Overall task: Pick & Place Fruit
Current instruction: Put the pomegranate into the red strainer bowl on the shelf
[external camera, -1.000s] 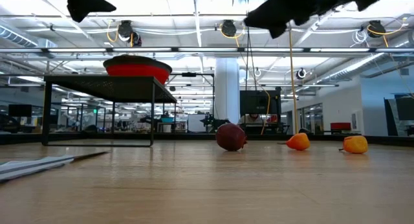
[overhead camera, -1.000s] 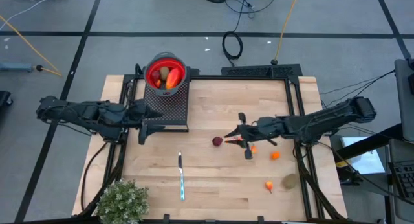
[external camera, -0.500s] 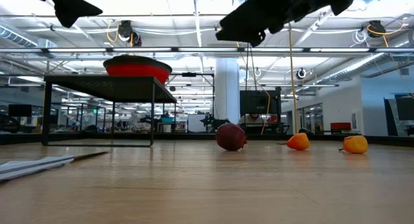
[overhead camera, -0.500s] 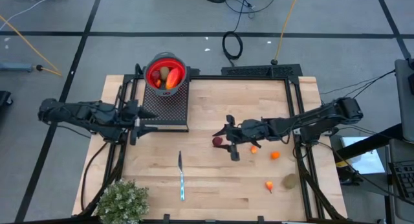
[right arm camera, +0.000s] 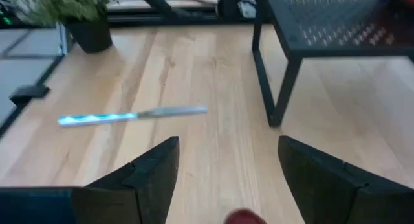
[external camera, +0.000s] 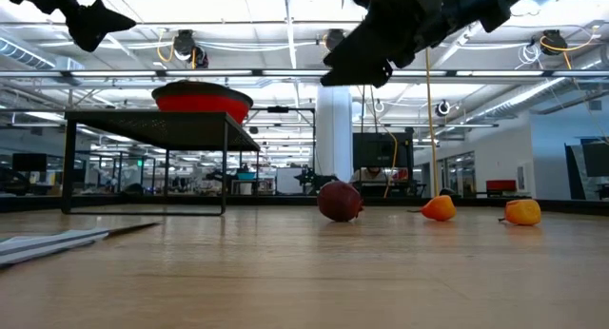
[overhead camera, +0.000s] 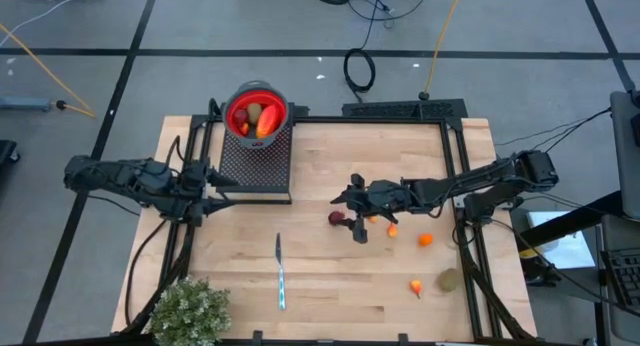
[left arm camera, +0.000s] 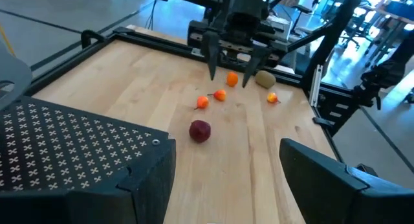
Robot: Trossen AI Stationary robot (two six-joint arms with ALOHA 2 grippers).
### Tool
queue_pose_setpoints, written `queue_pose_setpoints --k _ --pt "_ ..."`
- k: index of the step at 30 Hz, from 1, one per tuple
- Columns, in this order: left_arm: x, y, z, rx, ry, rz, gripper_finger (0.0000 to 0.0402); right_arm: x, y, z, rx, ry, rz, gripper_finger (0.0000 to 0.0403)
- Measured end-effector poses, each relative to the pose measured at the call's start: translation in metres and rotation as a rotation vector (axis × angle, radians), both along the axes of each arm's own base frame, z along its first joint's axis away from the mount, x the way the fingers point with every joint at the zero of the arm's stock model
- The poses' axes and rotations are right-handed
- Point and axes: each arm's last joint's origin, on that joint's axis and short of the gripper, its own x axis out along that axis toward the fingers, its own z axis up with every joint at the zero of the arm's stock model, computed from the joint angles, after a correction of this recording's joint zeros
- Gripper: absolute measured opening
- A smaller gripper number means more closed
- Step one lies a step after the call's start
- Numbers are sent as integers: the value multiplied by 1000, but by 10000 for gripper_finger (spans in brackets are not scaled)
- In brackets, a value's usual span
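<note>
- The high view looks straight down from well above, taking in the whole table (overhead camera: 330, 286), all four edges, and floor around it.
- The low view sits at table-top height, looking level across the wood into the room behind; the dark red ball (external camera: 340, 201) lies well back from the lens.
- The left wrist view faces across the table toward the right gripper (left arm camera: 228, 67), with the same ball (left arm camera: 200, 130) between them.
- The right wrist view faces the opposite way, toward the knife (right arm camera: 132, 115), the plant (right arm camera: 61, 5) and the rack (right arm camera: 336, 30).
- High, low and left wrist views share the ball and orange pieces (overhead camera: 426, 240).
</note>
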Motion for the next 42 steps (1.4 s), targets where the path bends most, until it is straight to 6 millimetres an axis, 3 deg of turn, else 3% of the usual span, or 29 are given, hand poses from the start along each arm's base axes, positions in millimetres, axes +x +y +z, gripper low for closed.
queue_pose_setpoints --k 7,24,35,42 --pt "-3 -1 -6 7 -1 -25 274 9 -3 -19 9 51 -18 261" --pt "-3 -3 -9 -47 19 -36 274 27 -12 -89 -34 265 -39 291" --pt "-3 -3 -9 -53 19 -34 274 31 -17 -112 -34 321 -53 306" --pt "-3 -3 -9 -53 18 -34 274 31 -17 -112 -40 320 -50 289"
